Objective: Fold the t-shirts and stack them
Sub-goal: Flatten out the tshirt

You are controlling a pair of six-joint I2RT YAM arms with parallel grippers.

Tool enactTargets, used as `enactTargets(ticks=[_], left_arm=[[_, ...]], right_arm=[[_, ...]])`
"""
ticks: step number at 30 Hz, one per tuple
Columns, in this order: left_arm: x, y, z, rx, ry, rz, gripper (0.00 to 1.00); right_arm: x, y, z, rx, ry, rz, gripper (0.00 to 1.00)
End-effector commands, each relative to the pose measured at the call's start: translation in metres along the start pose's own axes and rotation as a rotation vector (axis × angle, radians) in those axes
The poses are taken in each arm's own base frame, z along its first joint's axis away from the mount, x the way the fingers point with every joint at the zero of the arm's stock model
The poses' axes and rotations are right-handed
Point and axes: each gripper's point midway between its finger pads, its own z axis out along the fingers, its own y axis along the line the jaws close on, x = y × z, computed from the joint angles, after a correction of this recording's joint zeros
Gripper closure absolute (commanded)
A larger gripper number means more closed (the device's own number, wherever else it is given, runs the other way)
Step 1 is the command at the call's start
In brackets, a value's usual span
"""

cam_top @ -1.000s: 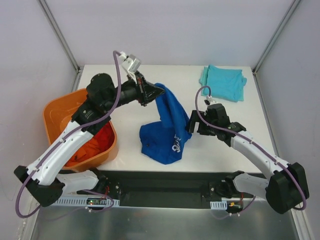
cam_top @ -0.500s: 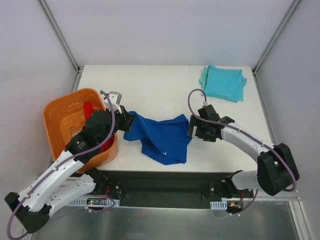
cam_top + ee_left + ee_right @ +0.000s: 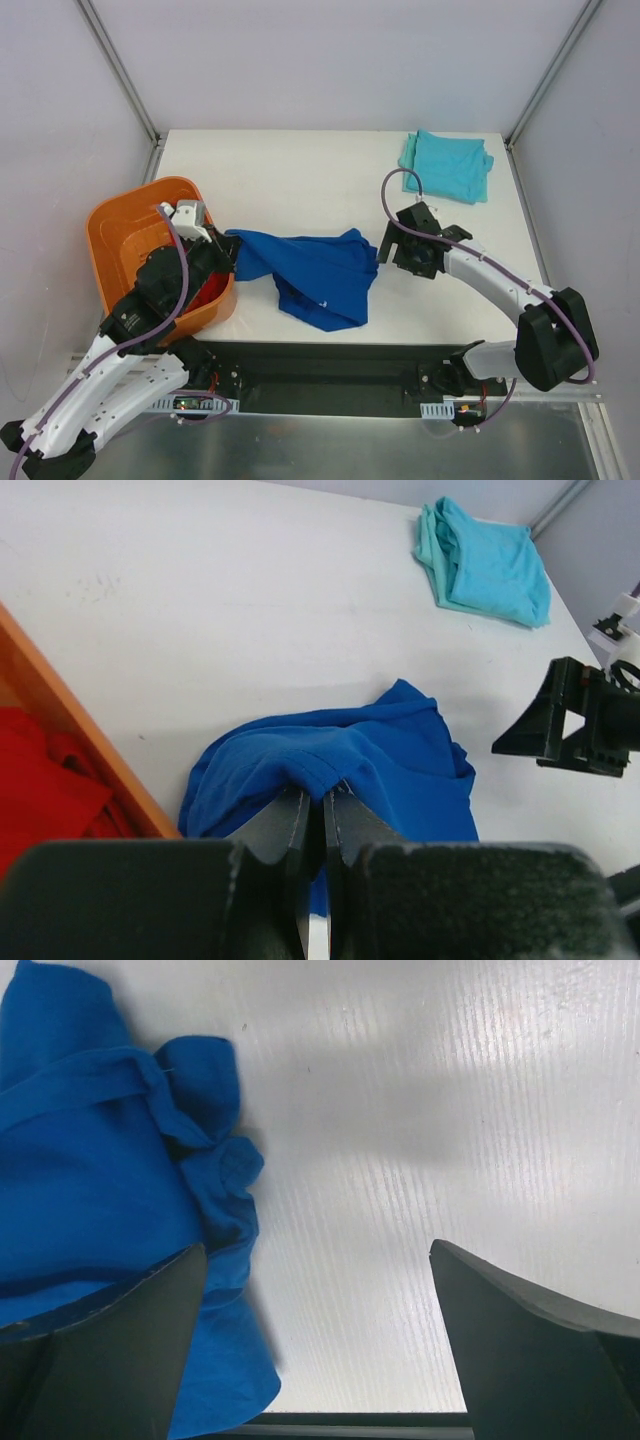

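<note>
Table carries it all. Orange tub sits at the left edge, red shirt inside. Blue shirt lies crumpled mid-table beside the tub, left gripper clamped on its edge. Teal shirt is folded in the far right corner. Right gripper has its jaws wide at the blue shirt's right edge, holding nothing.

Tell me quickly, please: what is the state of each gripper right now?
Left gripper: closed on a fold of the blue t-shirt.
Right gripper: open, holding nothing, right beside that shirt.
</note>
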Motion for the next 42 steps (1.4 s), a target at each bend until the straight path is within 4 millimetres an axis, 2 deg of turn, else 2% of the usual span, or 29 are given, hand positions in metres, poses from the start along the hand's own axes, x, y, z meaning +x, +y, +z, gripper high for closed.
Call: enactTargets(ticks=[1,3,4,7,9,12,15,16,18,21,23,27,28,29,31,32,34,35,36,37,38,40,41,42], left_arm=[[-0.032,0.014,-0.018,-0.076,-0.111,-0.008,1.00],[-0.035,0.015,-0.021,-0.076,-0.127,-0.014,1.00],[-0.034,0.015,-0.022,-0.071,-0.127,-0.018,1.00],[-0.032,0.011,-0.021,-0.054,-0.115,-0.014,1.00],[-0.030,0.009,-0.019,-0.045,-0.102,-0.011,1.00],[-0.028,0.008,-0.017,-0.042,-0.093,-0.013,1.00],[-0.028,0.008,-0.018,-0.040,-0.094,-0.016,1.00],[-0.027,0.008,-0.017,-0.040,-0.093,-0.016,1.00],[-0.029,0.009,-0.019,-0.041,-0.099,-0.018,1.00],[-0.029,0.010,-0.019,-0.046,-0.103,-0.017,1.00],[-0.029,0.011,-0.018,-0.053,-0.102,-0.016,1.00],[-0.032,0.013,-0.018,-0.066,-0.111,-0.019,1.00],[-0.033,0.014,-0.019,-0.073,-0.114,-0.018,1.00],[-0.035,0.015,-0.019,-0.082,-0.121,-0.018,1.00],[-0.042,0.014,-0.021,-0.082,-0.136,-0.020,1.00],[-0.049,0.013,-0.024,-0.082,-0.153,-0.023,1.00],[-0.060,0.008,-0.025,-0.068,-0.175,-0.018,1.00],[-0.074,0.003,-0.030,-0.053,-0.203,-0.015,1.00],[-0.081,-0.004,-0.033,-0.018,-0.213,-0.009,1.00],[-0.090,-0.011,-0.034,0.011,-0.228,-0.004,1.00],[-0.110,-0.021,-0.044,0.049,-0.273,0.001,1.00],[-0.126,-0.043,-0.053,0.158,-0.298,0.020,1.00],[-0.149,-0.055,-0.068,0.218,-0.356,0.025,1.00],[-0.158,-0.067,-0.076,0.277,-0.373,0.033,1.00]], right_arm=[[-0.006,0.016,-0.008,-0.050,-0.017,0.007,0.01],[0.004,0.034,-0.011,-0.138,0.031,-0.014,0.01],[0.010,0.050,-0.015,-0.198,0.053,-0.030,0.01],[0.019,0.077,-0.013,-0.254,0.089,-0.051,0.04],[0.023,0.086,-0.004,-0.243,0.110,-0.048,0.06],[0.025,0.100,0.007,-0.254,0.124,-0.007,0.20],[0.028,0.101,0.018,-0.223,0.130,0.045,0.30],[0.031,0.100,0.021,-0.213,0.138,0.047,0.38],[0.031,0.099,0.027,-0.192,0.119,0.060,0.47],[0.040,0.101,0.033,-0.191,0.137,0.062,0.68],[0.043,0.103,0.033,-0.194,0.142,0.062,0.76],[0.040,0.098,0.023,-0.172,0.090,0.043,0.99],[0.030,0.094,0.014,-0.163,0.035,0.046,0.99],[0.028,0.085,0.008,-0.135,0.019,0.039,0.99],[0.006,0.073,-0.013,-0.101,-0.087,0.034,0.99],[0.006,0.058,-0.021,-0.050,-0.096,0.021,0.99],[-0.019,0.044,-0.050,-0.026,-0.218,0.018,0.99],[-0.023,0.032,-0.062,0.007,-0.238,0.005,0.99],[-0.039,0.025,-0.085,0.003,-0.324,0.018,0.99],[-0.047,0.019,-0.100,0.006,-0.363,-0.004,0.99],[-0.059,0.016,-0.123,-0.004,-0.407,-0.007,0.99],[-0.081,0.006,-0.170,-0.052,-0.527,0.010,0.99],[-0.093,0.004,-0.198,-0.080,-0.585,-0.013,0.99],[-0.100,0.000,-0.228,-0.146,-0.647,0.000,0.99]])
